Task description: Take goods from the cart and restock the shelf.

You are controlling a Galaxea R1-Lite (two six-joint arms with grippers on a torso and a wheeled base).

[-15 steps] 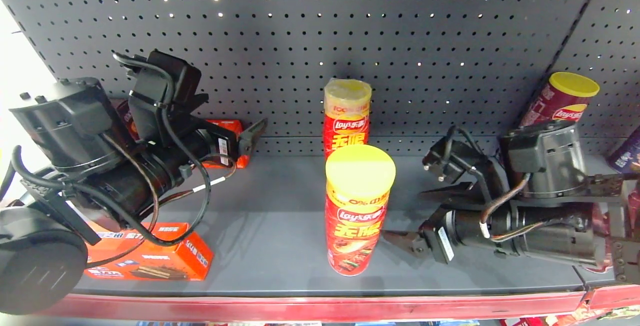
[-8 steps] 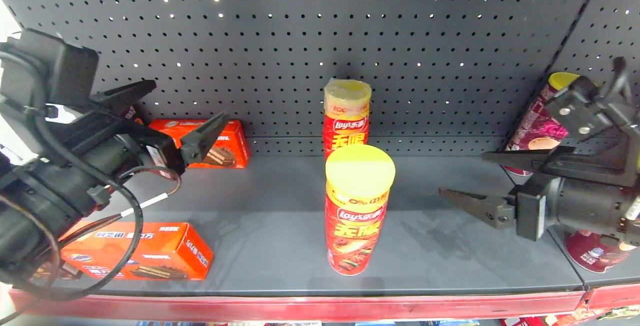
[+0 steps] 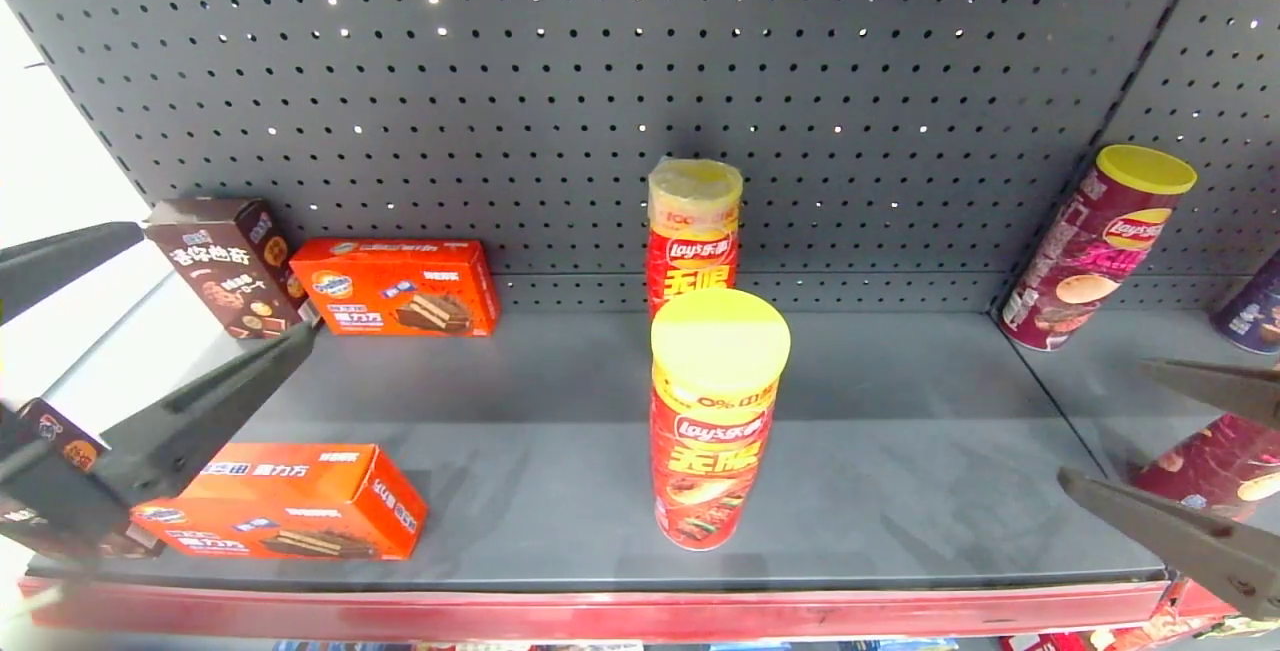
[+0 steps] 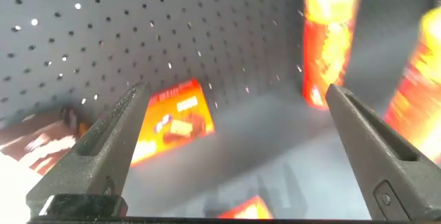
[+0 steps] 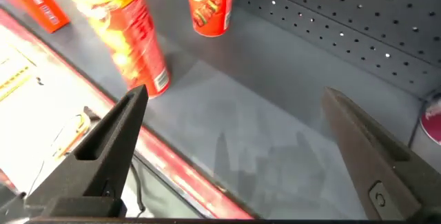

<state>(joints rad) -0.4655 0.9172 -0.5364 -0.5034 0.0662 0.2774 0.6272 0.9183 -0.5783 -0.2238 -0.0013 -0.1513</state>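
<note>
Two red chip cans with yellow lids stand mid-shelf, one at the front point(image 3: 718, 421) and one behind it point(image 3: 694, 231). My left gripper point(image 3: 225, 281) is open and empty at the shelf's left end, near the front orange box point(image 3: 285, 501). My right gripper point(image 3: 1103, 419) is open and empty at the right end, in front of a maroon can point(image 3: 1215, 471). In the left wrist view the open left gripper point(image 4: 236, 89) faces an orange box point(image 4: 172, 117) and the back can point(image 4: 327, 38). In the right wrist view the open right gripper point(image 5: 234, 93) faces bare shelf.
A brown box point(image 3: 225, 266) and a second orange box point(image 3: 395, 286) lean on the pegboard at back left. A tilted maroon can point(image 3: 1095, 246) rests against the back right. The grey shelf point(image 3: 880, 451) has bare room on both sides of the cans; a red strip point(image 3: 600, 616) edges its front.
Both arms have drawn back off the shelf toward its ends and front, uncovering the boxes and the maroon cans. The red cans have not moved.
</note>
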